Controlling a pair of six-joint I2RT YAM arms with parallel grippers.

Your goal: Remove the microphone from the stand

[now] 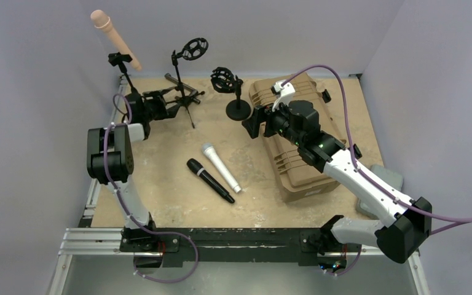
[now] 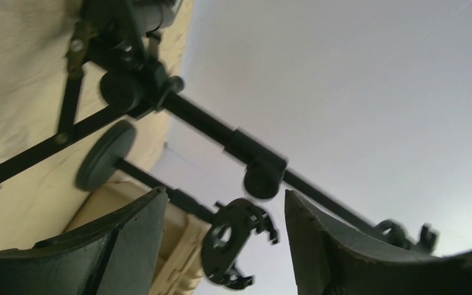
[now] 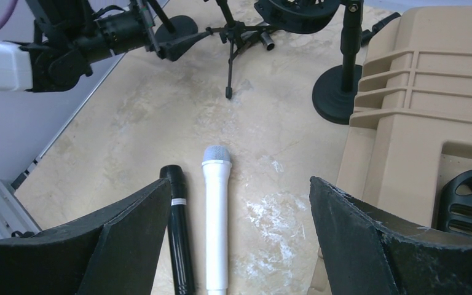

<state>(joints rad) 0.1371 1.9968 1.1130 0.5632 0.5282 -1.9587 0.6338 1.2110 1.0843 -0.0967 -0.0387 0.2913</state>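
Desk (image 1: 160, 196): tan top, carrying all that I list.
Hard case (image 1: 295, 166): tan, ribbed, on the desk's right side.
My right tool (image 3: 239, 181): jaws spread, nothing in them, hovering by the case's left edge.
My left tool (image 2: 224, 196): jaws apart, gripping nothing, beside the tripod stand (image 1: 184, 92).
Clip stand (image 1: 123, 67): far-left corner.
Round-base stand (image 1: 238, 101): just left of the case.
Peach microphone (image 1: 115, 38): seated in the clip stand, tilted, head up and to the left.
White microphone (image 1: 220, 167), black microphone (image 1: 209, 180): lying side by side mid-desk.
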